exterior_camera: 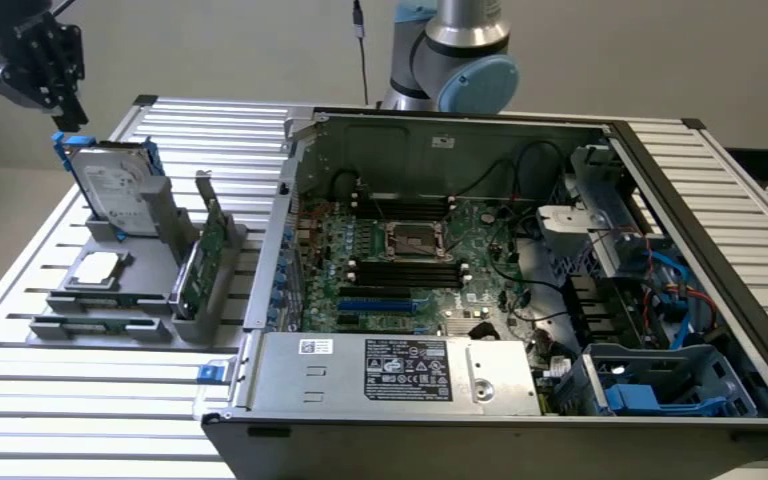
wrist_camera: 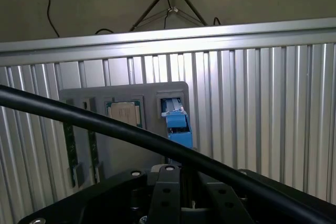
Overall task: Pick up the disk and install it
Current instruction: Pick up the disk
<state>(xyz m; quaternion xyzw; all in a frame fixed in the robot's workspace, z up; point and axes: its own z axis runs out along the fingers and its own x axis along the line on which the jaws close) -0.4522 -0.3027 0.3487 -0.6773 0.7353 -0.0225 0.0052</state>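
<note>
The disk (exterior_camera: 115, 185), a silver drive with a white label in a blue carrier, stands upright on its edge in a grey holder (exterior_camera: 131, 270) at the exterior view's left. My gripper (exterior_camera: 69, 112) hangs just above the disk's top edge, apart from it and holding nothing. In the wrist view the disk (wrist_camera: 177, 125) shows edge-on as a blue strip in the holder's slot, straight ahead of the black gripper body (wrist_camera: 168, 198).
The holder also carries a small square silver chip (exterior_camera: 97, 268) and a green circuit card (exterior_camera: 195, 265) standing on edge. An open computer case (exterior_camera: 491, 270) takes up the middle and right of the slatted metal table (exterior_camera: 37, 370). A black cable (wrist_camera: 105, 127) crosses the wrist view.
</note>
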